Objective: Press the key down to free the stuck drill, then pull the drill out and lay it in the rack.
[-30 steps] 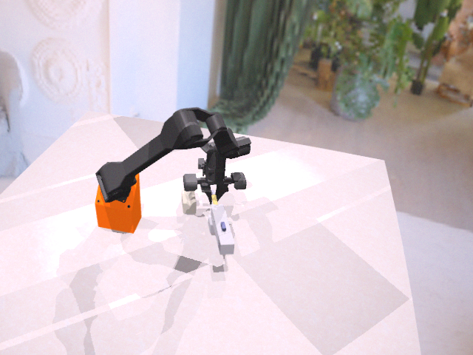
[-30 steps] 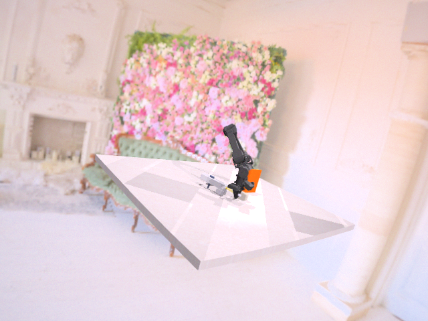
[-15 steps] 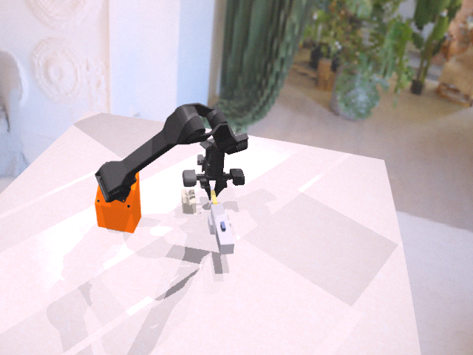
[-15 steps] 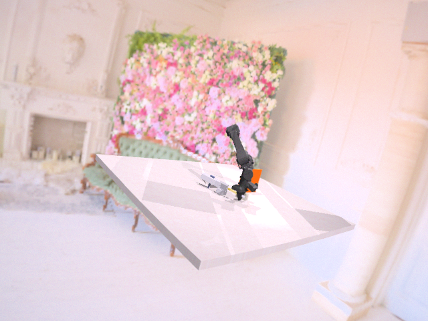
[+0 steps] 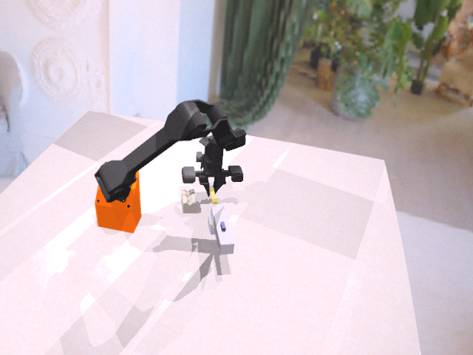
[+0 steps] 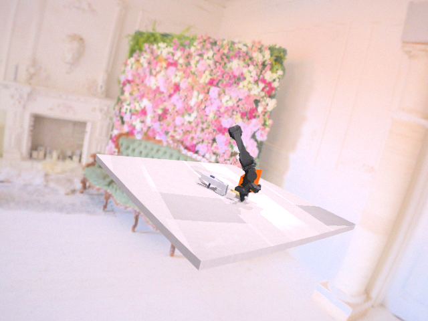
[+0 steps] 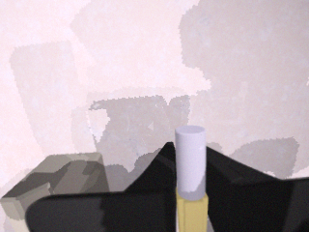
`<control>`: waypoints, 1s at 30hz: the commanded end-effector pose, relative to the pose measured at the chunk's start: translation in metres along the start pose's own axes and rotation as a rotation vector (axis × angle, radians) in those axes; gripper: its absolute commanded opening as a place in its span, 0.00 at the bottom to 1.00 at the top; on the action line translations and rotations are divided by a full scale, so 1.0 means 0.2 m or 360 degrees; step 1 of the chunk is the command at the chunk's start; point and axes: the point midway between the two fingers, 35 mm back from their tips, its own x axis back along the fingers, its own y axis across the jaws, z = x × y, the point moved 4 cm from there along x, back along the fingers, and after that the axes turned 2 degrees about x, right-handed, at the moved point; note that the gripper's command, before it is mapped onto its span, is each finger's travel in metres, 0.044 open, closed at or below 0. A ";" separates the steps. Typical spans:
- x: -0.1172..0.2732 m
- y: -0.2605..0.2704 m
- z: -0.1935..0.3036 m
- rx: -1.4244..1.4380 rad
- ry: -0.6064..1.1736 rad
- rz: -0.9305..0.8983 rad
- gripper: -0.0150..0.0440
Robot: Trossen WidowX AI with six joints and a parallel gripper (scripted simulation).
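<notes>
The drill (image 5: 213,197) (image 6: 235,191) (image 7: 191,166) has a yellow section and a pale cylindrical end. My gripper (image 5: 212,191) (image 6: 242,199) (image 7: 181,147) is shut on it near the pale end. The yellow section points at the front of the grey tool body (image 5: 225,239) (image 6: 219,185); I cannot tell whether its far tip is still inside. The small blue key (image 5: 222,225) (image 6: 212,176) is on top of that body. The beige rack (image 5: 188,203) (image 7: 79,176), with notches on top, stands beside the gripper, to its left in the top view and the wrist view.
The arm's orange base (image 5: 119,215) (image 6: 258,175) stands to the left of the rack in the top view. The tool body lies near the gripper on the pale table (image 5: 305,290) (image 6: 221,252). Shadows of the arm and tool fall across the table.
</notes>
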 end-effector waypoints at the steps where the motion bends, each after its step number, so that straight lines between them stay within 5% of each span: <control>1: 0.02 0.00 0.00 -0.0010 -0.0006 0.0001 0.25; 30: 0.11 0.00 0.01 -0.0010 -0.0007 0.0001 0.25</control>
